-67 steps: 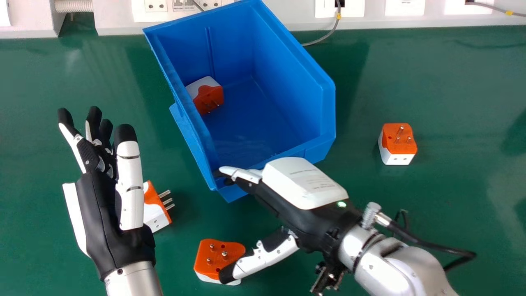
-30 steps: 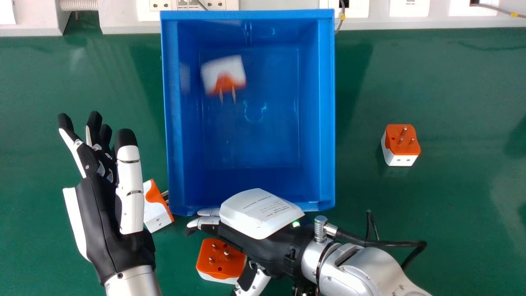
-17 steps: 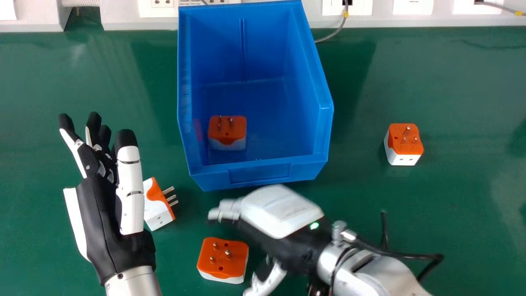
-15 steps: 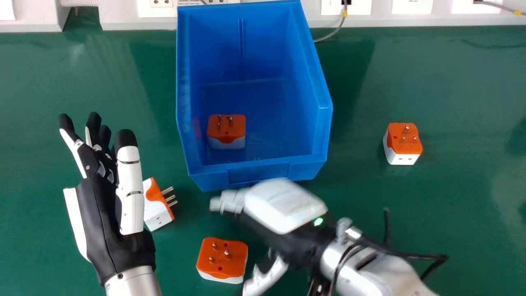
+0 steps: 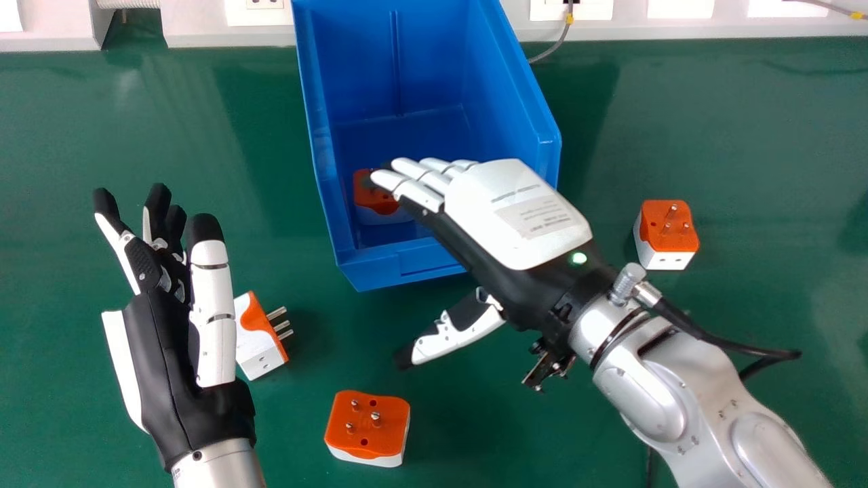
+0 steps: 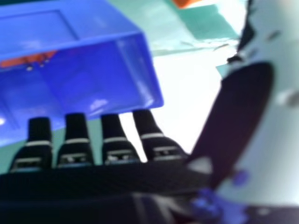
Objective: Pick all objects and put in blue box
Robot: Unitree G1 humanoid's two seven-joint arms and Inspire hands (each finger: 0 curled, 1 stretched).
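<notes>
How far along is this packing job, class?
Done: one orange-and-white plug adapter is in the blue plastic box. The open right hand, at the box, holds nothing visible. Left: three similar adapters on the green table, one beside the left hand, one nearest the robot, one at the head view's right.

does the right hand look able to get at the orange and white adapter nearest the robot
Probably yes: the right hand is open and empty, with bare table between its thumb and that adapter.
</notes>
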